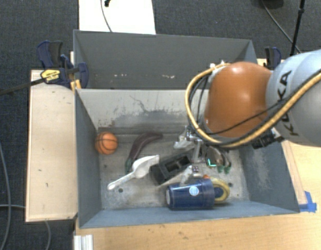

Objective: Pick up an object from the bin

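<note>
While the gripper (195,159) hovers, bin (88,139) holds blue can (190,196), orange ball (107,143)

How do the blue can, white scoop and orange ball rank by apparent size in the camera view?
1. blue can
2. white scoop: similar length, but much slimmer
3. orange ball: clearly smallest

You can read "KUKA" in dark letters on the arm's grey link (301,95) at the right; the round white mark on the blue can (194,194) stays illegible to you.
</note>
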